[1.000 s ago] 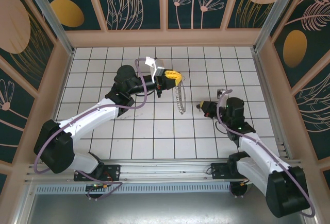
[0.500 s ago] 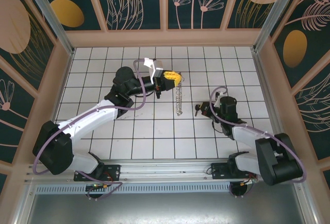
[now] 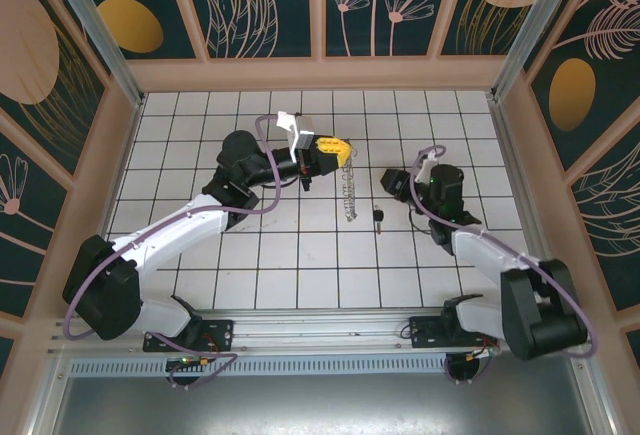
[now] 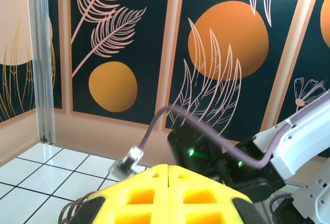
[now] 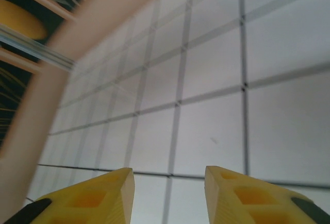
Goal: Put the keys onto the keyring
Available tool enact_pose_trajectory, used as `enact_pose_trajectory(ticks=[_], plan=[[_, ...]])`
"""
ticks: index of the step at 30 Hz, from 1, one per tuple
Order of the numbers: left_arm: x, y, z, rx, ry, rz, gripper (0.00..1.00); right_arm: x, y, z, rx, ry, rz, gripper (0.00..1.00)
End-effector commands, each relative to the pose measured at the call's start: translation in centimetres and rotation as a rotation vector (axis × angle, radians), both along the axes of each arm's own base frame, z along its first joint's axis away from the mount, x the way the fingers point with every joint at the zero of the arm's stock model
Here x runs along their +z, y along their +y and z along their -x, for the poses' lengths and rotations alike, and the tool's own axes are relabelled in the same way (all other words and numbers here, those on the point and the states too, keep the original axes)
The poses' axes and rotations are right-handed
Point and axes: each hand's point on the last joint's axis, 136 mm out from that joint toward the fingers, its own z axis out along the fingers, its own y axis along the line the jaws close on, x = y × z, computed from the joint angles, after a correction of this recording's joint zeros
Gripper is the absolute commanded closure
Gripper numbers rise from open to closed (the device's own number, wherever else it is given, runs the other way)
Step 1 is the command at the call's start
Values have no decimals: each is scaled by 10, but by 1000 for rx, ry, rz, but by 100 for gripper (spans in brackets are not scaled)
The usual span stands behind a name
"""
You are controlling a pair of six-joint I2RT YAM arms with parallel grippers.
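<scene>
Top external view: key [image 3: 378, 217] now lies loose on the surface [image 3: 300, 255], dropped as the right jaws parted and pulled away. Left jaws, pressed together, seemingly pinch the dangling keyring [image 3: 347, 193]. Key unthreaded; likely needs regrasping.

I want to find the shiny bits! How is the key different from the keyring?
The key is tiny with a black head; the keyring is a long silvery chain-like strand. The key lies loose on the table; the keyring hangs from the shut jaws of the left gripper. Both are near the table's middle, close together.
</scene>
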Motion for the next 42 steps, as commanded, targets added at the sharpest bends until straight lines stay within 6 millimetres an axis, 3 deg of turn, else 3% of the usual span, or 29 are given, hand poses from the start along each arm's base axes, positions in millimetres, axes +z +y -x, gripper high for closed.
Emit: enact_pose_trajectory(ticks=[1,7,10,15,24,42], plan=[[26,6,9,-1,-57,81,100,78,3,3,57,-215,-81,58],[30,5,8,-5,-45,110,100,163,11,42,221,-529,-175,57],[30,5,7,-9,-37,117,100,189,20,65,326,-633,-211,57],[30,4,6,-16,-31,119,100,215,31,90,436,-728,-259,54],[31,2,6,-27,-24,126,100,237,65,113,580,-797,-264,52],[32,1,6,-33,-24,130,100,233,81,108,620,-781,-283,58]])
